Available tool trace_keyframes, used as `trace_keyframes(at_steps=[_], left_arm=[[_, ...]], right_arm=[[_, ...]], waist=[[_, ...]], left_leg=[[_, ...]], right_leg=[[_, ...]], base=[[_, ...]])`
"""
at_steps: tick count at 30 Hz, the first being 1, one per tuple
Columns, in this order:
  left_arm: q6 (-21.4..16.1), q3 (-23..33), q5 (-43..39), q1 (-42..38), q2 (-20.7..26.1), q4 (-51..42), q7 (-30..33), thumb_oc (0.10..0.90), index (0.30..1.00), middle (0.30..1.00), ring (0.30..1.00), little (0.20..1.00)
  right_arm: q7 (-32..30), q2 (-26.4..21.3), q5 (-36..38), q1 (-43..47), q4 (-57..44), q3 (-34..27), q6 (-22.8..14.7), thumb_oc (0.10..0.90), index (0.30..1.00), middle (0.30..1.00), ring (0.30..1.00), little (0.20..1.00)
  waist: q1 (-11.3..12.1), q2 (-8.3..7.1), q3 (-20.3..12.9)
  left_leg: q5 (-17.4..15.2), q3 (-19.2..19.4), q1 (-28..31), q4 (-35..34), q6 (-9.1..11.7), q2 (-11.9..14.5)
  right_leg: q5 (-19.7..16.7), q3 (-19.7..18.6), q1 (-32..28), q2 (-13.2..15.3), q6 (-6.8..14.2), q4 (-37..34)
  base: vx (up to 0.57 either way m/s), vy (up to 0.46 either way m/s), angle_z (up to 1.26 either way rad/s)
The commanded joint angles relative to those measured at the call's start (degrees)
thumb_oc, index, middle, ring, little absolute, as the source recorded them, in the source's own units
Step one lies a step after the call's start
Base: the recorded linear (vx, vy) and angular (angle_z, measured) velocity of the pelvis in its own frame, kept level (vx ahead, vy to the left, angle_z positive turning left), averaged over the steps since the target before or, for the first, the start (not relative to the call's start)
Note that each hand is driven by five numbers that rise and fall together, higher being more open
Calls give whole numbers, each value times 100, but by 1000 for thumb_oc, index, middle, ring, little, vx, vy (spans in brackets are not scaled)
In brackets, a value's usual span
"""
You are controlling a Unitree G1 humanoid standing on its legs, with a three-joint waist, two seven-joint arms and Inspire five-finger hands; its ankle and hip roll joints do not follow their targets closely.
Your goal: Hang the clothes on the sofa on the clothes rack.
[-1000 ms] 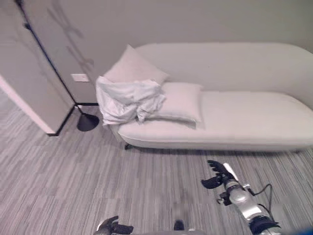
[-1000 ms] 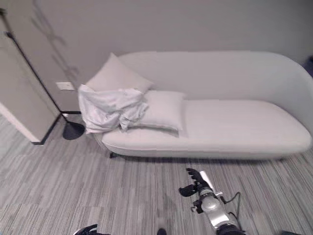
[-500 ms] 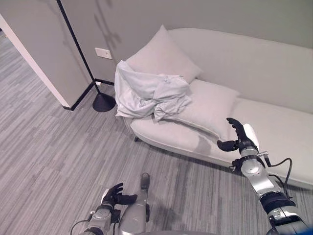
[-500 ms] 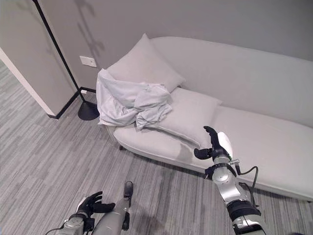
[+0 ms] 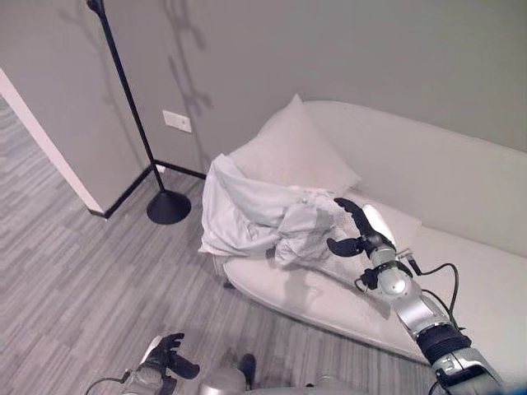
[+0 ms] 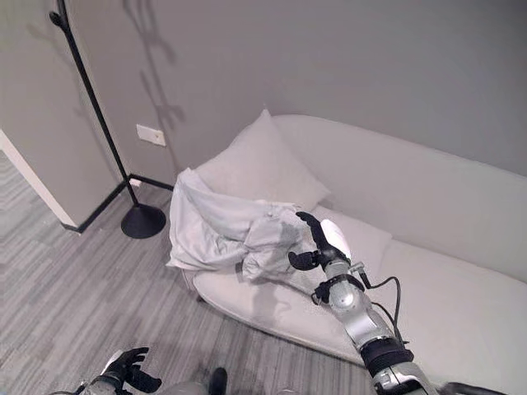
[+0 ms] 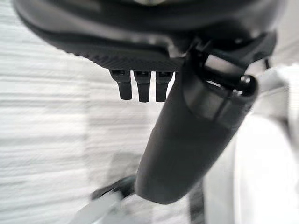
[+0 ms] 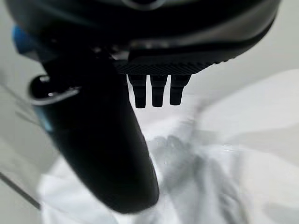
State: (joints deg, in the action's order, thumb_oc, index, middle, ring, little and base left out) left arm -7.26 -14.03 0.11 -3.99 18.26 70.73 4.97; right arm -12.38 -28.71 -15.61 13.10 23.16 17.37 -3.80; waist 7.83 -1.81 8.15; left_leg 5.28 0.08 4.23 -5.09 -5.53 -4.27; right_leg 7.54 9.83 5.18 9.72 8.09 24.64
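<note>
**Garment Handling: Grasp Point Selection**

The white garment [image 5: 255, 218] lies crumpled on the sofa [image 5: 461, 271], at the end nearest the clothes rack [image 5: 132, 115], against a pillow [image 5: 292, 152]. The right hand [image 5: 358, 234] hovers just beside the bunched folds, fingers apart, holding nothing. The left hand [image 5: 165, 362] hangs low, loosely uncurled and idle. The fabric is judged light, limp and non-fragile; it will sag and trail. Pinch a thick raised fold near the top, not a loose hem.
</note>
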Motion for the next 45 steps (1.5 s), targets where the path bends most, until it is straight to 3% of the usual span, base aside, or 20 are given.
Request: trace_keyframes(at_steps=[1, 6, 14, 24, 35, 36, 37, 38, 45], left_arm=[[-260, -203, 179, -57, -31, 203, 100, 800, 900, 900, 900, 900], [-190, 279, -279, 473, -411, 629, -1, 800, 900, 900, 900, 900], [-159, 388, -379, 713, -402, 919, 24, 800, 900, 900, 900, 900], [-156, -225, -282, 705, -535, 771, 18, 800, 900, 900, 900, 900], [-149, -502, -267, 706, -537, 656, -35, 800, 900, 900, 900, 900], [-147, -536, -279, 701, -535, 637, -46, 800, 900, 900, 900, 900], [-150, -583, -295, 683, -535, 616, -60, 800, 900, 900, 900, 900], [-152, -615, -313, 655, -530, 590, -69, 800, 900, 900, 900, 900], [-116, -696, -355, 600, -525, 553, -96, 800, 900, 900, 900, 900]], right_arm=[[-399, -600, -211, 481, -236, -506, -325, 800, 900, 900, 900, 900], [-425, -484, 69, 401, 162, -612, -426, 800, 900, 900, 900, 900], [-439, -343, 488, 740, 1218, -389, -462, 800, 900, 900, 900, 900], [-549, -169, 1506, 1326, 1967, -389, -598, 800, 900, 900, 900, 900], [-201, 154, 1952, 1533, 2636, -8, -531, 800, 900, 900, 900, 900], [-155, 189, 2022, 1591, 2738, 40, -517, 613, 620, 620, 620, 620], [-113, 224, 2072, 1687, 2907, 107, -497, 535, 502, 502, 502, 502], [-58, 248, 2100, 1786, 3091, 196, -483, 400, 300, 300, 300, 300], [129, 344, 1919, 1975, 3281, 577, -335, 400, 300, 300, 300, 300]], waist=[[162, -291, -239], [338, -281, -511], [522, -236, -564], [652, -120, -548], [723, -49, -533], [729, -42, -525], [742, -33, -510], [758, -28, -495], [760, -27, -477]], left_leg=[[-389, 174, -178, 9, 514, 398], [-407, -57, -239, 9, 646, 489], [-370, -277, -282, 9, 822, 574], [-268, -602, -446, 9, 886, 500], [-243, -704, -536, 9, 893, 487], [-234, -713, -553, 9, 895, 488], [-221, -721, -579, 9, 896, 486], [-208, -741, -606, 9, 899, 477], [-192, -795, -668, 9, 910, 460]], right_leg=[[-417, 83, -991, -221, -53, -1996], [-740, 153, -1250, -330, -74, -2828], [-615, 359, -1453, -393, -117, -2964], [-492, 658, -1475, -434, -182, -2964], [-451, 746, -1437, -421, -203, -2964], [-451, 754, -1424, -419, -204, -2964], [-452, 763, -1409, -420, -205, -2964], [-458, 779, -1386, -423, -205, -2964], [-447, 847, -1364, -430, -213, -2964]], base=[[114, -91, 84], [139, -94, 12], [55, -33, 21], [34, 1, 18], [24, 7, 10], [0, 0, 0], [0, 0, 0], [-7, 15, 4], [3, 0, 5]])
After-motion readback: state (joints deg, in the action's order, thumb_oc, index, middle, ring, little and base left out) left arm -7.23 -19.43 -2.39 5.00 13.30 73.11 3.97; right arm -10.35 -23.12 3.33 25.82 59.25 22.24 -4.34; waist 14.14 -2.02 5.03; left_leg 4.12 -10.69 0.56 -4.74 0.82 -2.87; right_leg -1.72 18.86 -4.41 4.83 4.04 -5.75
